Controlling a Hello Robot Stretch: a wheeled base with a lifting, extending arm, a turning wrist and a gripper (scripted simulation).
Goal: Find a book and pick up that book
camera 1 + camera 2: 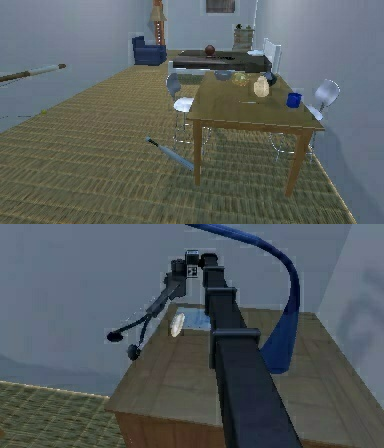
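We see the dark two-fingered gripper (125,343) beyond the edge of a brown wooden tabletop (190,389), fingertips against bare grey wall and holding nothing, while a pale blue, flat, book-like slab (197,321) lies on that top just beside the dark square arm (237,349)

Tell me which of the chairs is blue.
The armchair at the room's far end, in the forward view's upper left. The chairs at the wooden table are white.

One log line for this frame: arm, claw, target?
arm: out over wooden top | claw: at top's left edge, holds nothing | pale blue flat thing: on top, beside arm, maybe the book
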